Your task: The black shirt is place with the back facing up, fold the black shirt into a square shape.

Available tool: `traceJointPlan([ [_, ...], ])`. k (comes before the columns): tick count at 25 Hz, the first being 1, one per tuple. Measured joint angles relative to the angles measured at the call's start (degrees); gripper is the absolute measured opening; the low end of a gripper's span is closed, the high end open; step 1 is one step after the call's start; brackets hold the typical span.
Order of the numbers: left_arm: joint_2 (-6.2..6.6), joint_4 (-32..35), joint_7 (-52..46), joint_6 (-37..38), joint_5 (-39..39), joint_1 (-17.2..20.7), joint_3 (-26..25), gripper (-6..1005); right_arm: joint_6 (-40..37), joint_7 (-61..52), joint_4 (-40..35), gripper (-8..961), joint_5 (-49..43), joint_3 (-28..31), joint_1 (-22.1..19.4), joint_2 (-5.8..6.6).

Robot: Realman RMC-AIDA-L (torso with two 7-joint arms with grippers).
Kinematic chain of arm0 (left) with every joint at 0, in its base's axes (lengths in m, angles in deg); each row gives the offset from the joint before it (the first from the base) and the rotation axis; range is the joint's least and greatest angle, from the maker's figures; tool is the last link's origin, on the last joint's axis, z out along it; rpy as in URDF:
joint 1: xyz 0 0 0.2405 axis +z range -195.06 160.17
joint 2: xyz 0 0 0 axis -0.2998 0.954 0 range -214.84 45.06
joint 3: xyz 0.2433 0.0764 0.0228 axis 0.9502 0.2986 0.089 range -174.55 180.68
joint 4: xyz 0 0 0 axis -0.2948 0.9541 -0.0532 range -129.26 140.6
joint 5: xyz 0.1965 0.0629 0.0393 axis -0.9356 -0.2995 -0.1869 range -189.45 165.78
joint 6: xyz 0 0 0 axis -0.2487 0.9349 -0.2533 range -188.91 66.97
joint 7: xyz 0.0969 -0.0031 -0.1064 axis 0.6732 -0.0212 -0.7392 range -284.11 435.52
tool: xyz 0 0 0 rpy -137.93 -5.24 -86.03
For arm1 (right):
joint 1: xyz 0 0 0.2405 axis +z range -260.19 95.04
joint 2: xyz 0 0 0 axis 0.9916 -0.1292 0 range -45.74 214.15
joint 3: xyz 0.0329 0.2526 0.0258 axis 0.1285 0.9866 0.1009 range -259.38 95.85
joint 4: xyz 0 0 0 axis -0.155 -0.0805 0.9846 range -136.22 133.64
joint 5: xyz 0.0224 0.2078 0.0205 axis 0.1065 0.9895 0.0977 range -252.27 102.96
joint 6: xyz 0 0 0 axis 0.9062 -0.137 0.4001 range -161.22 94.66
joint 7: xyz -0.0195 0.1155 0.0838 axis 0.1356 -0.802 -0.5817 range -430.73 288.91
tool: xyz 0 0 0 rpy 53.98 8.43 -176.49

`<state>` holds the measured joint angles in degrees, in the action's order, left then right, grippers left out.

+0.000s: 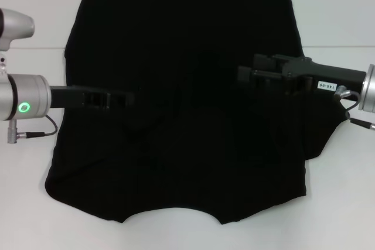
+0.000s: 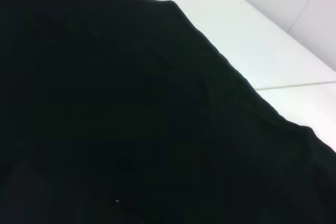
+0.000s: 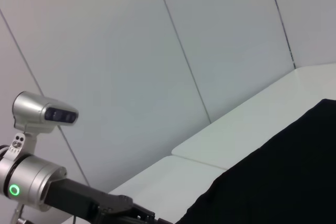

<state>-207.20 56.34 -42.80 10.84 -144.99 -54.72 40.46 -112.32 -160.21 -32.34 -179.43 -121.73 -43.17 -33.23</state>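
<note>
The black shirt (image 1: 176, 115) lies spread across the white table (image 1: 340, 21), filling the middle of the head view from the top edge down to a scalloped lower edge near the bottom of the frame, a sleeve still sticking out at the right side of a broad, roughly rectangular panel with no lettering showing. From the left edge of the head view the left arm reaches in nearly level, its silver wrist with a green ring light at centre left, and the left gripper (image 1: 126, 99) sits over the shirt's left-centre; black on black, whether its fingers are apart or together cannot be told. From the right edge the right arm comes in level too, slightly higher in the frame, and the right gripper (image 1: 245, 75) stands over the shirt's right-centre with a white label on its body; its fingers also cannot be made out against the cloth. The left wrist view is almost all dark cloth, with the shirt's edge running diagonally to the lower right. The right wrist view shows a corner of shirt at lower right, pale wall panels (image 3: 157, 51), and the left arm at lower left.
</note>
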Motion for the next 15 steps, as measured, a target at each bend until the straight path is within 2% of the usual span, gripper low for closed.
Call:
traceJointPlan([
  [2, 0.13, 1.05, 0.5, 0.64, 1.11, 0.78, -0.31, 226, -0.07, -1.57, -0.17, 780, 0.26, 0.03, -0.02, 0.53],
  [4, 0.39, 1.63, 3.36, 2.76, 4.54, 1.88, -0.53, 299, -0.08, -5.94, -0.74, 780, 0.26, -0.01, -0.16, 1.76],
  [6, 0.47, 1.27, 9.15, 5.98, 9.49, 2.86, -0.74, 373, 0.27, -12.98, -1.18, 780, -0.73, -0.24, -0.4, 3.65],
  [9, 0.13, -1.14, 21.92, 11.08, 16.95, 3.92, -1.13, 508, 0.67, -27.66, -1.35, 779, -5.09, -0.42, -0.73, 7.44],
  [12, -0.26, -4.74, 33.08, 13.67, 20.25, 4.09, -0.53, 654, 0.58, -38.07, -1.41, 779, -9.64, -0.17, -1.33, 10.61],
  [15, -0.88, -8.16, 44.08, 15.69, 20.49, 3.83, 0.38, 739, 0.65, -44.17, -1.46, 778, -13.28, 0.13, -2.07, 12.56],
])
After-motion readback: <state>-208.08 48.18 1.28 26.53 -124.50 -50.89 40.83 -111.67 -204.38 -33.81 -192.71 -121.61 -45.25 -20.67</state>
